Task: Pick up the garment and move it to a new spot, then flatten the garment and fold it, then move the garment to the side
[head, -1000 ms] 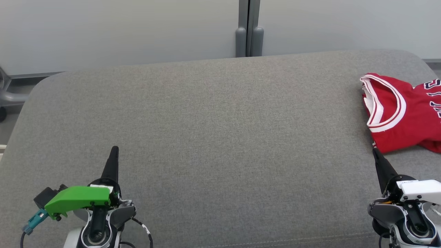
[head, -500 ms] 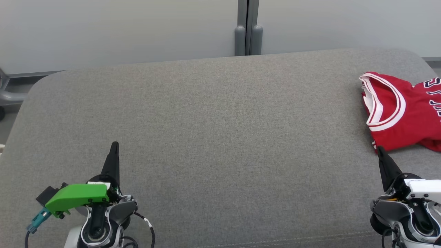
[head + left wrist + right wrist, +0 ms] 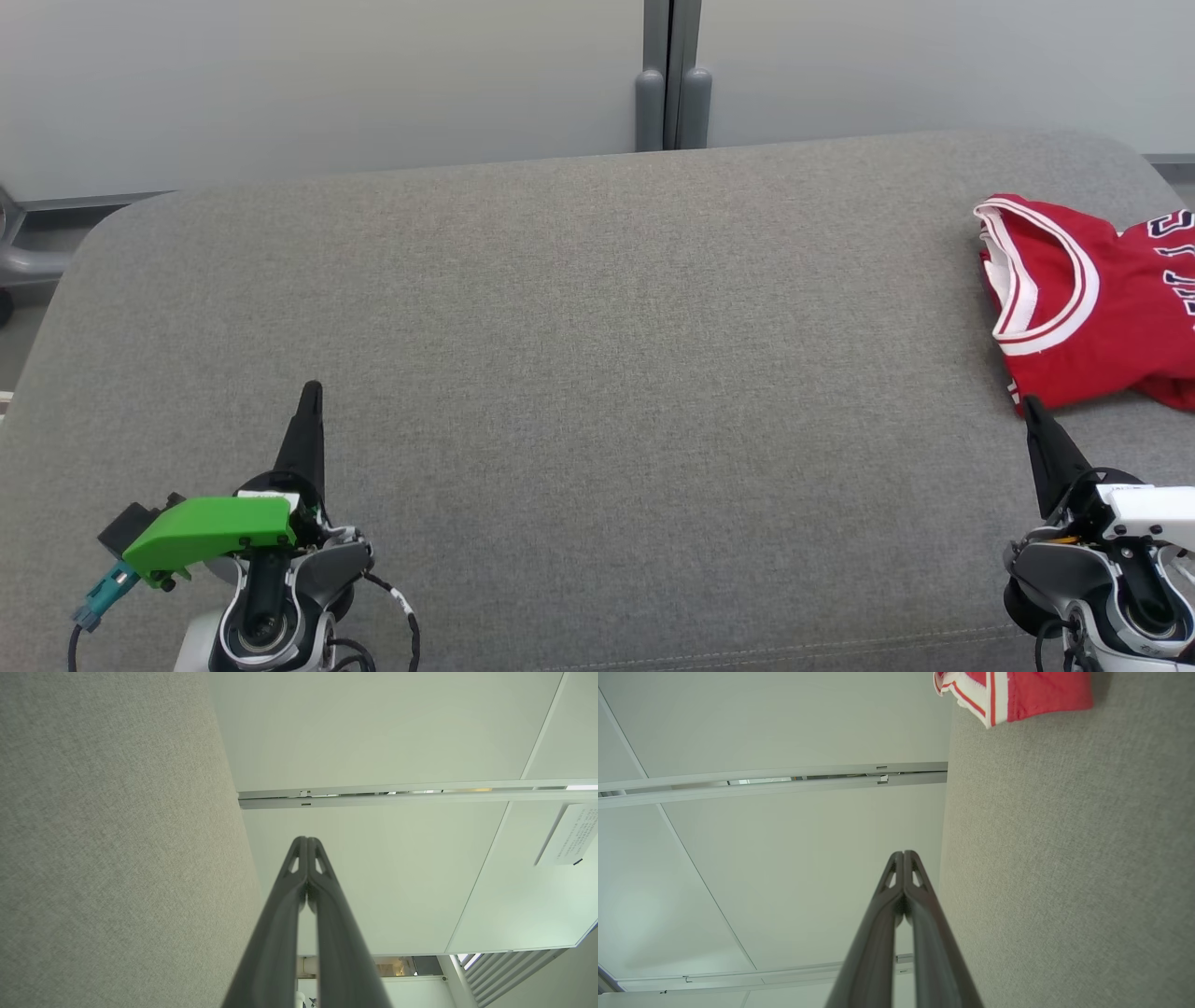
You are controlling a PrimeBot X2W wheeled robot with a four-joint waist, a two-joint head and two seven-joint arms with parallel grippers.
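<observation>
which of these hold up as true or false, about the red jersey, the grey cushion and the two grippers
1. The red sleeveless jersey with white trim lies at the right end of the grey fabric cushion. True.
2. The right gripper is shut on the jersey. False: it is shut on nothing, its tip short of the jersey.
3. The left gripper is shut and empty. True.
4. The left gripper is nearer the jersey than the right one. False: the right one is nearer.
</observation>
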